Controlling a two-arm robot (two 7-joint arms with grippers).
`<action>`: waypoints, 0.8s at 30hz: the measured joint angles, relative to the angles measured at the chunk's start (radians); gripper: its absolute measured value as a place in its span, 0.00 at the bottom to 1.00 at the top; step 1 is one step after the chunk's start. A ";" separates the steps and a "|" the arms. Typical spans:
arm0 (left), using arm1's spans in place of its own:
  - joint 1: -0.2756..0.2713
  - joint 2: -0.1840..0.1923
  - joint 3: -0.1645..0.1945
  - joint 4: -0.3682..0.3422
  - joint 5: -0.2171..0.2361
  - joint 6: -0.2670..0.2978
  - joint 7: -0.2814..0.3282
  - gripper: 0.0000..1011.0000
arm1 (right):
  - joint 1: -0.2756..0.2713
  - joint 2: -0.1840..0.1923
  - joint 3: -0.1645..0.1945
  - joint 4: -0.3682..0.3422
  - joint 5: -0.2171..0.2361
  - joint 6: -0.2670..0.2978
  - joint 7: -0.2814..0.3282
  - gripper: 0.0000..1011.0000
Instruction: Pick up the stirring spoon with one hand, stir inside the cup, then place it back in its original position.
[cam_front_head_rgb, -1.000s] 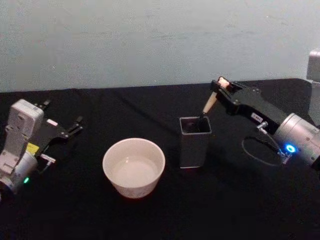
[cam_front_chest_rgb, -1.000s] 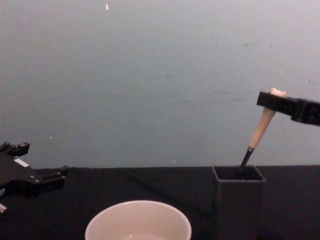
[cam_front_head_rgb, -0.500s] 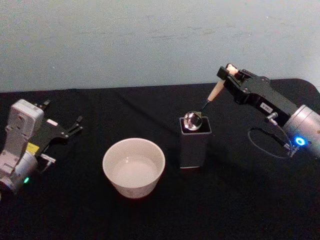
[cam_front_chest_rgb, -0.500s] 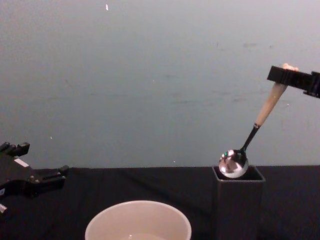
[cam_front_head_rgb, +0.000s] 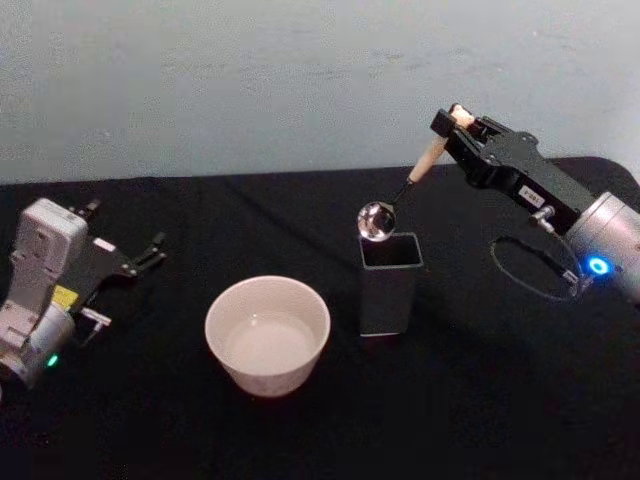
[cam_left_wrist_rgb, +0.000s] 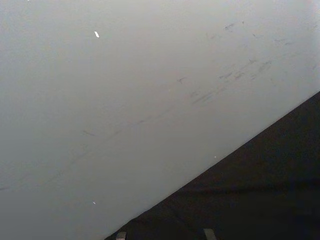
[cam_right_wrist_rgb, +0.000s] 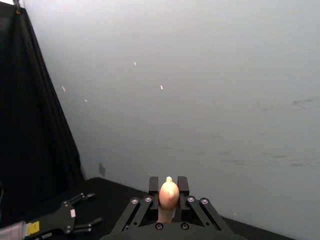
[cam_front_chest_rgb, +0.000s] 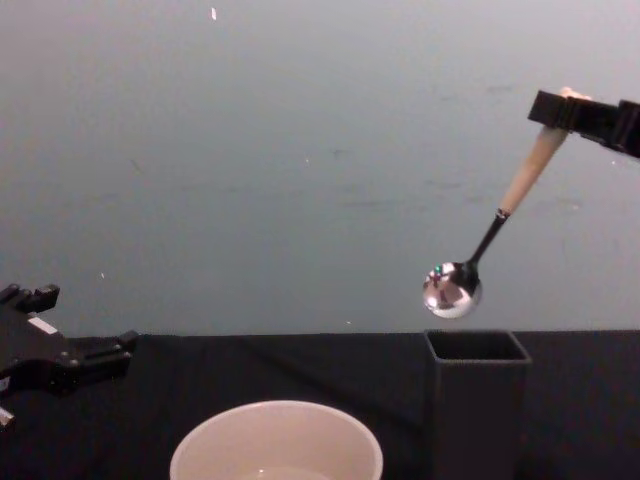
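Right claw (cam_front_head_rgb: 455, 120) pinches stirring spoon (cam_front_head_rgb: 428, 162) top; bowl slants down-left.

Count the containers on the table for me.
2. The cup sits front-centre on the table; the holder stands just right of it, apart, below the stirring spoon held by the right gripper. The left gripper rests open at the far left. None seem hidden.

The right arm (cam_front_head_rgb: 560, 205) reaches in from the right, raised above the tabletop (cam_front_head_rgb: 450, 400), its tool (cam_front_head_rgb: 452, 122) clamped on the top of the stirring spoon (cam_front_head_rgb: 430, 160). The left arm (cam_front_head_rgb: 35, 300) sits low at the left edge, its tool (cam_front_head_rgb: 128, 232) spread wide, holding nothing.
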 joint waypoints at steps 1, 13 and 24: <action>0.000 0.000 0.000 0.000 0.000 0.000 0.000 0.99 | 0.002 0.000 -0.002 0.000 0.001 -0.001 0.002 0.21; 0.000 0.000 0.000 0.000 0.000 0.000 0.000 0.99 | 0.044 0.007 -0.064 0.015 -0.002 0.002 0.038 0.21; 0.000 0.000 0.000 0.000 0.000 0.000 0.000 0.99 | 0.075 0.011 -0.112 0.038 -0.022 0.000 0.076 0.21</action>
